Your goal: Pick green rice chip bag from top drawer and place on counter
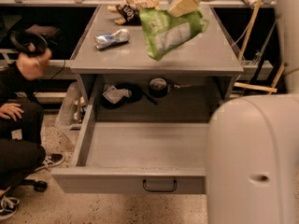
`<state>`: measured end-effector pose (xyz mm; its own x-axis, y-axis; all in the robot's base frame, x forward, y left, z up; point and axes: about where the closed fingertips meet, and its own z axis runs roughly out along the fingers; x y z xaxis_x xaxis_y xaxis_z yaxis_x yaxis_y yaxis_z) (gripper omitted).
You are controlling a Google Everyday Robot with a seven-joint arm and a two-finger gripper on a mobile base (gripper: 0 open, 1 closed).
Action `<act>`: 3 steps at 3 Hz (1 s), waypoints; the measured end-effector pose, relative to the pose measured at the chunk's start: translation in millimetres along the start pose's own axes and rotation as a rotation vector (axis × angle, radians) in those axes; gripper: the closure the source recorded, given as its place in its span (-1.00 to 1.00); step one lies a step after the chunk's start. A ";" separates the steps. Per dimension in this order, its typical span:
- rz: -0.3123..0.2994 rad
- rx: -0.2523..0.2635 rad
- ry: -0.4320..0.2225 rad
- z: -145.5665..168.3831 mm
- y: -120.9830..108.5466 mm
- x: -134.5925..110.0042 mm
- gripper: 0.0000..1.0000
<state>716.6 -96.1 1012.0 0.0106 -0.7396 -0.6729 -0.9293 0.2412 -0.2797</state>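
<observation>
A seated person [21,92] was at far left. A crushed can [112,38] lay on the surface [126,59]. The top drawer [145,148] stood pulled open, its visible floor bare except for a few items at the back. The green rice chip bag [170,31] hung above the surface without touching it, pinched at its top edge by the hand [186,4]. The robot's body [252,162] hid the drawer's right end. Retrieval appeared complete; lowering and releasing the bag remained.

Speckled floor [93,209] spans the lower frame. A grey rail [46,3] runs along the top edge. A wooden pole [252,17] leans at upper right. A seated person [18,125] in dark clothing occupies the left edge. The gripper [184,4] is at upper centre, clamped on the green rice chip bag [168,34].
</observation>
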 end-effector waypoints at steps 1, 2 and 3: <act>0.009 -0.062 -0.009 99.9 -16.7 8.5 1.00; 0.091 -0.090 0.009 157.0 -25.1 57.7 1.00; 0.091 -0.090 0.009 155.3 -25.1 55.5 0.63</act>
<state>797.8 -45.7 875.3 -0.0781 -0.7231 -0.6863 -0.9557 0.2502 -0.1549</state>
